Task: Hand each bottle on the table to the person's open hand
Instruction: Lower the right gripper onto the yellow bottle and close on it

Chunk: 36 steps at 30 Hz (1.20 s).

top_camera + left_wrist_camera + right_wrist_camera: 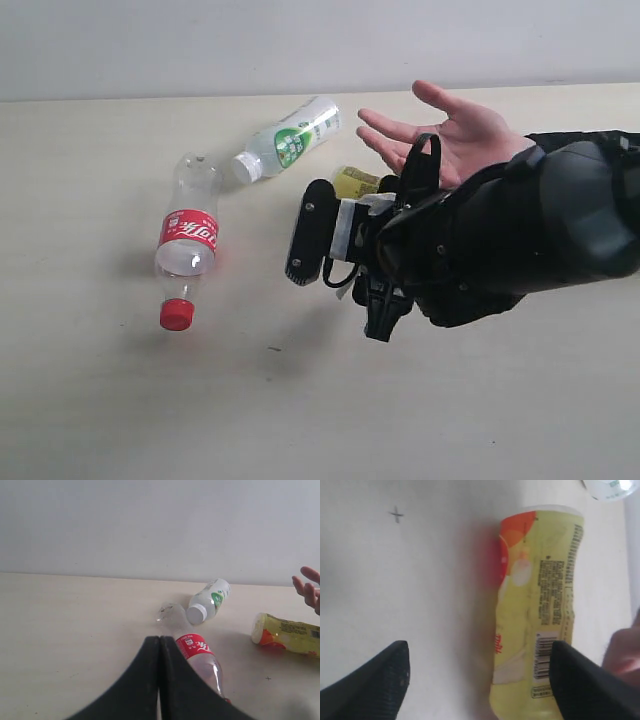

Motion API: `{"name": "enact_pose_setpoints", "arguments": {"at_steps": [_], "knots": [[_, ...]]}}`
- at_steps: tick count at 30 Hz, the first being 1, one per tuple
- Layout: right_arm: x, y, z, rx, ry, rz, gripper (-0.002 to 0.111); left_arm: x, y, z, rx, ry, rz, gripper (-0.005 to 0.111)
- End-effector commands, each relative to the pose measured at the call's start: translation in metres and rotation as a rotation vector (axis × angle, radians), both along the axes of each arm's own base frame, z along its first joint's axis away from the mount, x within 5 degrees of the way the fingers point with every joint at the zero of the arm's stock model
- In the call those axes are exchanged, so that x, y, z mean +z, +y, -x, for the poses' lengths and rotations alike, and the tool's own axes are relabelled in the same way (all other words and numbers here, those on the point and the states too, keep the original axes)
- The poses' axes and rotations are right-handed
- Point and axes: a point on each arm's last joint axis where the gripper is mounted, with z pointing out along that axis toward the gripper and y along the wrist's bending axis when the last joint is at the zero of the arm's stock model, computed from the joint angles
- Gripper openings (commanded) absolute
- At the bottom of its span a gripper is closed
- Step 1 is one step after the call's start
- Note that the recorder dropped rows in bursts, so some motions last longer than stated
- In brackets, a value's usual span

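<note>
While lying flat, three bottles (pixel 187 243) show.

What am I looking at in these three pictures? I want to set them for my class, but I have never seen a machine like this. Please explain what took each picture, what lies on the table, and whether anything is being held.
This is a robot with two arms, each ending in a two-fingered gripper. One picture comes from a camera off the arms and shows the whole scene; the other two come from cameras on each wrist.

On the pale table lie three bottles: a clear bottle with a red label, a white-capped bottle with a green label, and a yellow bottle.

The right gripper is open, its dark fingers close to the yellow bottle, which still rests on the table. The left gripper is shut and holds nothing. A person's open hand waits palm up just beyond the right arm.
</note>
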Motion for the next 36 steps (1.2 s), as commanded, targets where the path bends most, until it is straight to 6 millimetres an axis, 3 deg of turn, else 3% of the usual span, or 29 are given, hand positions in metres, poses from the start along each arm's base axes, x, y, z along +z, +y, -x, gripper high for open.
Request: {"name": "enact_pose_setpoints", "arguments": {"at_steps": [1, 12, 36], "knots": [[0.002, -0.003, -0.007, -0.067, -0.089, 0.013, 0.078, 0.0, 0.0, 0.0, 0.002, -0.008, 0.004, 0.0], [-0.014, 0.001, -0.011, -0.004, -0.113, 0.06, 0.079, 0.0, 0.0, 0.0, 0.002, -0.008, 0.004, 0.0], [-0.013, -0.005, -0.021, -0.053, -0.208, 0.054, 0.079, 0.0, 0.0, 0.0, 0.002, -0.008, 0.004, 0.0]]}}
